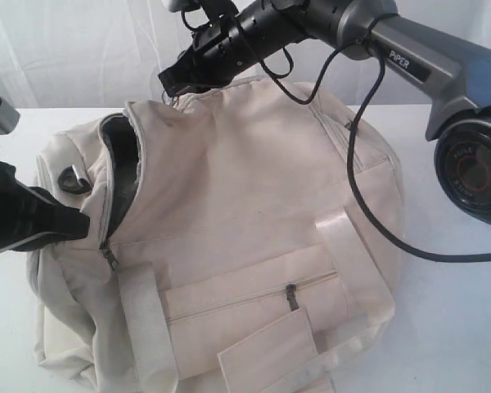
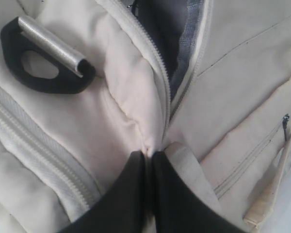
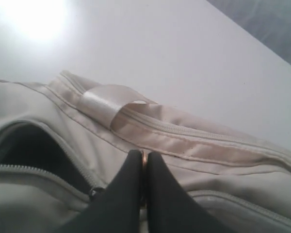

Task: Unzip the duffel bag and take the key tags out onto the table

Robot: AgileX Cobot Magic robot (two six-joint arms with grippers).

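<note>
The cream duffel bag lies on the white table. Its top zip is partly undone, and the gap shows grey lining. My left gripper is shut, pinching a fold of bag fabric at the near end of that zip. At the bag's far end my right gripper is shut on a thin coppery metal zip pull, beside the dark opening. The key tags are out of view.
A black D-ring with a metal bar lies on the bag's left end. The front pocket has a dark zip pull and is closed. Webbing straps cross the front. The right arm's cable hangs over the bag's right side.
</note>
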